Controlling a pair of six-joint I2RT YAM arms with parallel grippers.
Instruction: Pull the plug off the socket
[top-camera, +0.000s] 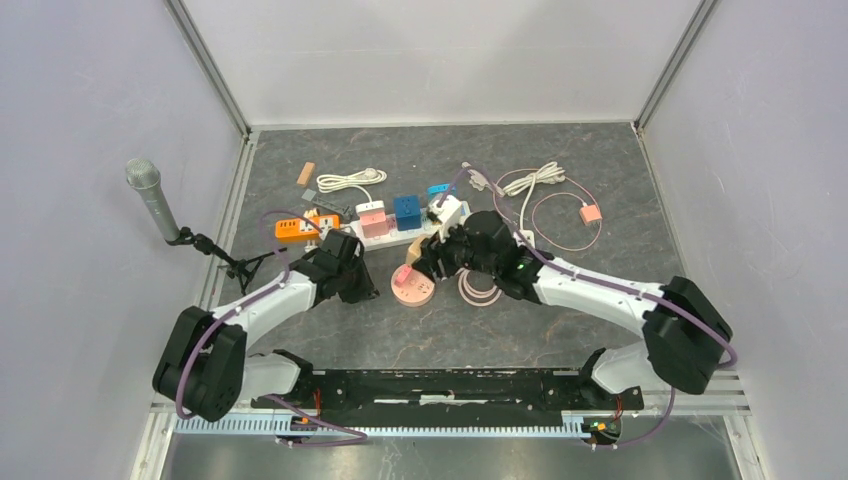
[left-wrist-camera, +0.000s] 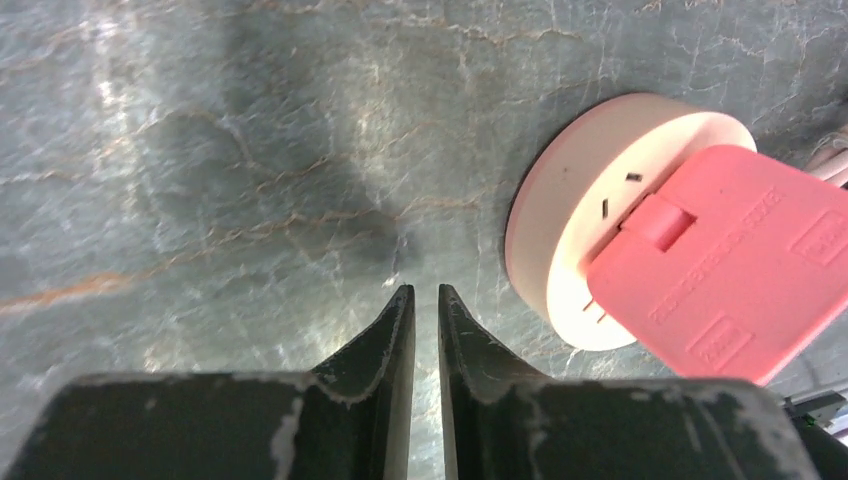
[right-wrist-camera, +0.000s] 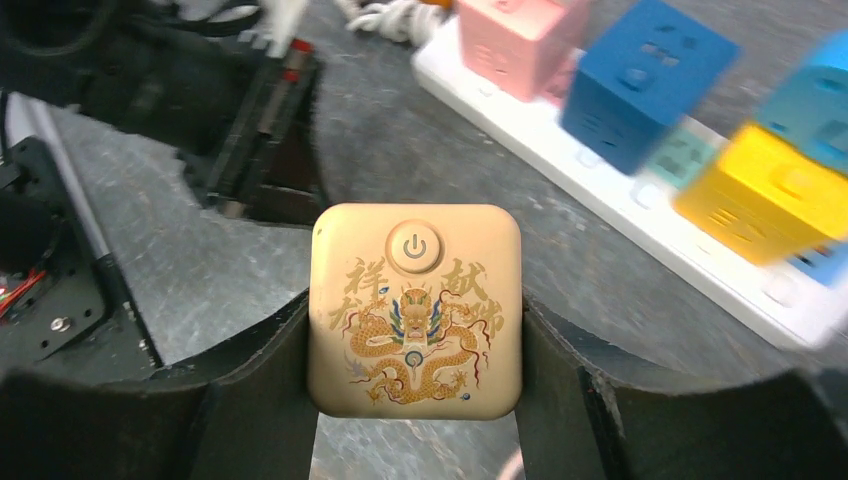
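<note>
The socket (left-wrist-camera: 580, 230) is a round cream disc with a pink rim that lies on the grey table, seen in the top view as the socket (top-camera: 418, 293). The plug (right-wrist-camera: 415, 310) is a square block with a gold dragon face and a separate pink plug sits on the socket. My right gripper (right-wrist-camera: 415, 305) is shut on its sides and holds it tilted over the back edge of the socket. Thin slots show at the pink plug's lower left edge, and two bare slots show on the socket's face. My left gripper (left-wrist-camera: 427, 290) is shut and empty, low over the table just left of the socket.
A white power strip (top-camera: 392, 241) behind the socket carries pink (top-camera: 372, 218), blue (top-camera: 407, 210) and yellow cube adapters. An orange block (top-camera: 297, 229) lies at its left end. White cables (top-camera: 540, 180), a pink cable coil (top-camera: 478, 290) and a microphone (top-camera: 150, 195) are around.
</note>
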